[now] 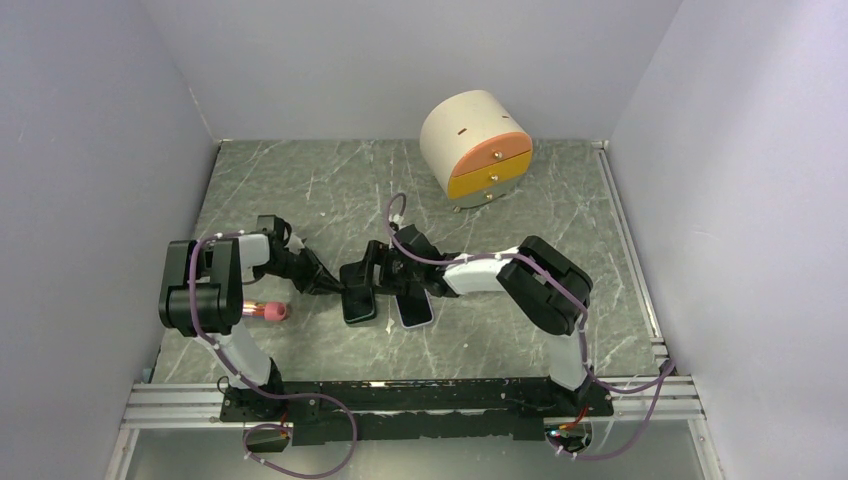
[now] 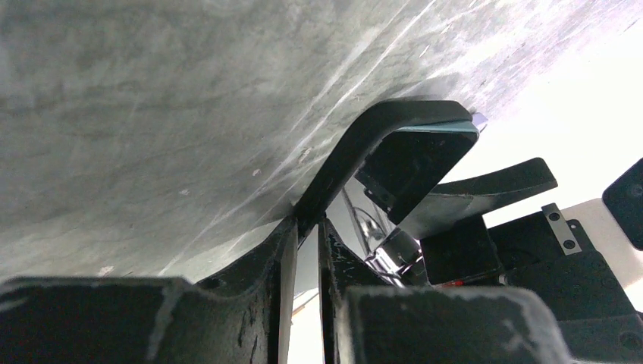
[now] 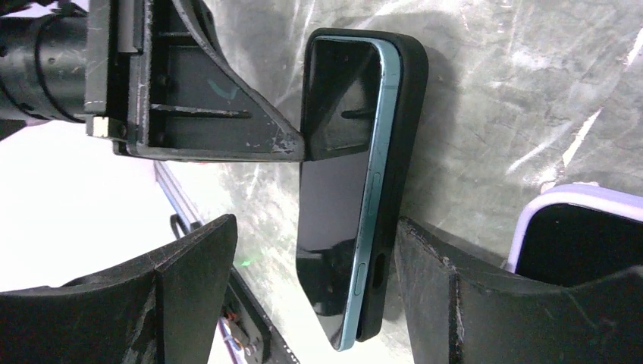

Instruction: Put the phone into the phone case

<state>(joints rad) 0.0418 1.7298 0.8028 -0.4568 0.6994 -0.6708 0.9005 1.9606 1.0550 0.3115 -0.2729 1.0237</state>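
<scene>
The phone (image 3: 334, 220) lay half-seated in the phone case (image 3: 400, 136) on the surface (image 3: 493, 114), left end effector (image 2: 307, 227) pinching its rim, right end effector (image 3: 315, 243) spread astride both. It seemed rigid, slick: best squeezed by its edges

Arms meet mid table (image 1: 300, 190). L gripper (image 1: 338, 287) at left edge of black phone case (image 1: 359, 306), lying flat; R gripper (image 1: 373, 272) over its far end. Pale-rimmed phone (image 1: 414, 311) just to the right. Pink tube (image 1: 266, 311) by L arm. Round drawer box (image 1: 476, 148) at back.
</scene>
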